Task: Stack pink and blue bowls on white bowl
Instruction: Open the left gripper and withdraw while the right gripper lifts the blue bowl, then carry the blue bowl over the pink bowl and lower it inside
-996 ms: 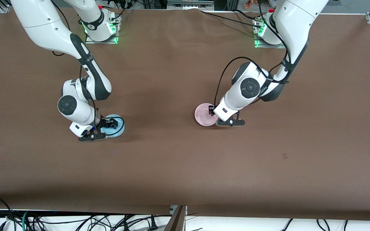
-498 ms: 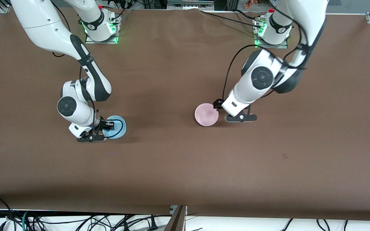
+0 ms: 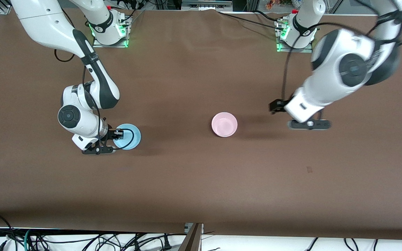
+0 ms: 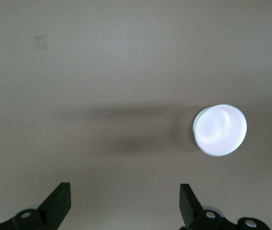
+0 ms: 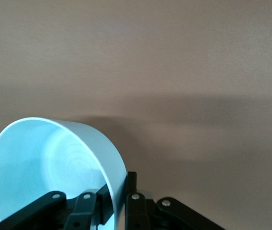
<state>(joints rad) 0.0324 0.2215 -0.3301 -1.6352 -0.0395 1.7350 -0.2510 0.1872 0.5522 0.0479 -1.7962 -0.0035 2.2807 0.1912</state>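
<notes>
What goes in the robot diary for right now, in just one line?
right gripper: shut on blue bowl rim | left gripper: open, empty, over bare table | pink bowl: on white bowl, just released | white bowl: under pink bowl

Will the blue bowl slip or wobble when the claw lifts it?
Probably a bit. The right claw pinches only one edge of the blue bowl, so it may tilt. Its wall looks smooth, maybe slippery. It seems thin, so likely light.

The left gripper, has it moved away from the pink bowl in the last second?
Yes. The left gripper, open, was at the pink bowl and has pulled away toward the left arm's end of the table. The bowl stayed put.
</notes>
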